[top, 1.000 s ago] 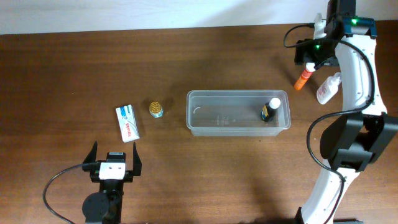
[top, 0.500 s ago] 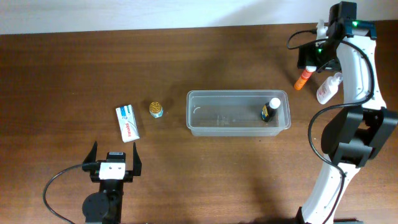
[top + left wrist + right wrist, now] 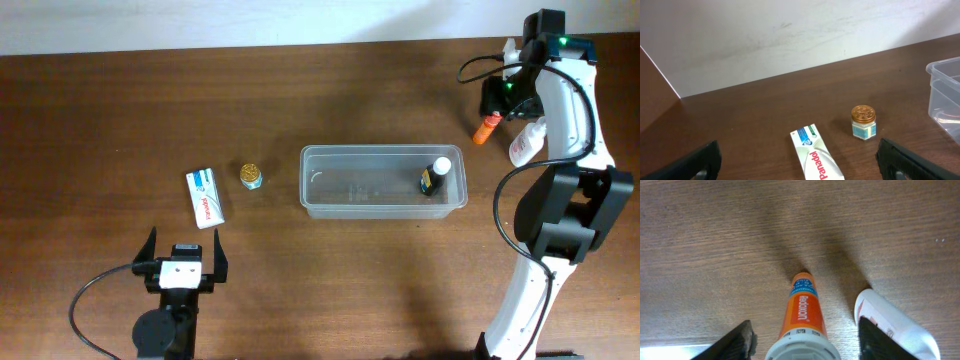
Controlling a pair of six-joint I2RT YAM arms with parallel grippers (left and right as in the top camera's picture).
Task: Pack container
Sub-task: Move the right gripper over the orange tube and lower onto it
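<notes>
Dark wooden desk, pale wall along the 12 o'clock edge. Container sits near desk centre, a little toward 3 o'clock, long side running 9 to 3. One dark bottle with a white cap stands in its 3 o'clock end; the rest of the tub is bare.

Not yet packed: box and gold-lidded jar, both at 9 o'clock of the container and well apart from it; orange tube and white bottle, at about 2 o'clock of it.

Right pincer: about half open and closing, straddling the cap end of the tube, gap on both sides, holding nothing. Left pincer: at 7 o'clock of the desk, spread wide, nothing in it, facing box and jar.

Judgement: I am lined up to take the tube.

Risks:
- White bottle lies just beside the tube on the 3 o'clock side. That finger must drop between them; it could land on the bottle or push it off.
- Tube stands upright, cap up, and looks rounded. Uneven closing could tip or skid it out.
- Grip falls at the cap end, so the tail may hang low and catch the container rim.
</notes>
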